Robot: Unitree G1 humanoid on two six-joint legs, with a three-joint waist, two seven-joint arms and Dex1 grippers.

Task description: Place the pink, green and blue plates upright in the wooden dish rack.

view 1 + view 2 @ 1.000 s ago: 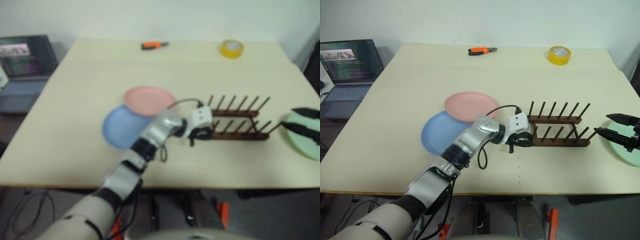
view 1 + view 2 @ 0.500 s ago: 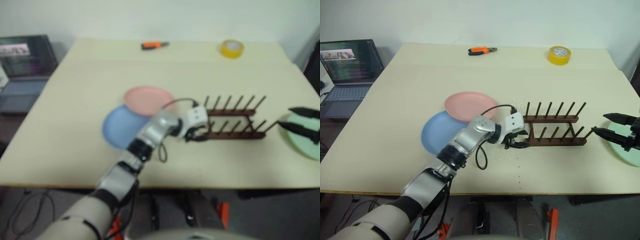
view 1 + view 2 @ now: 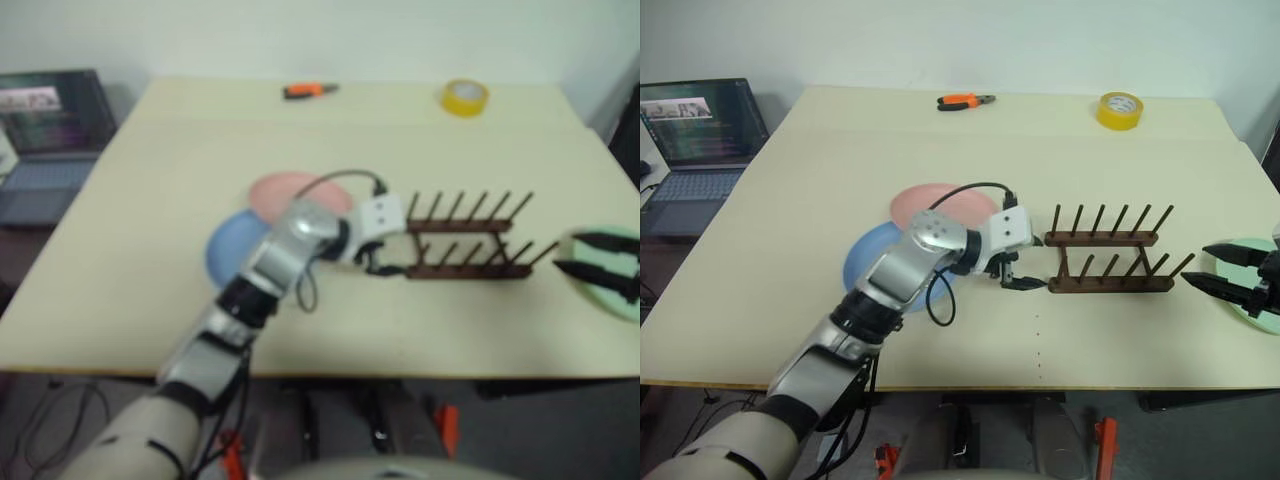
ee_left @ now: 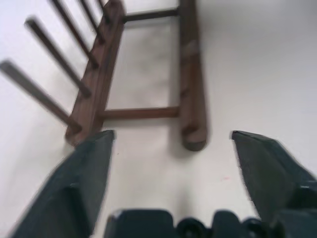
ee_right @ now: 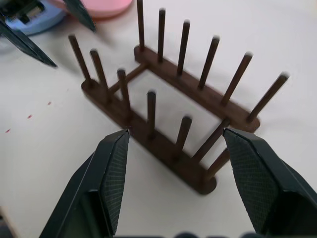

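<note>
Head stereo pair looks forward and down over the whole table (image 3: 790,200). Both wrist cams sit close, peering between their own fingers at the wooden dish rack (image 5: 173,124), from opposite ends.

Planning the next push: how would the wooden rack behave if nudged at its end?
The rack looks stiff: solid rails joined by crossbars. It probably slides easily, being small, empty and on a smooth table. It seems unlikely to tip, since its two rails sit wide and flat.
</note>
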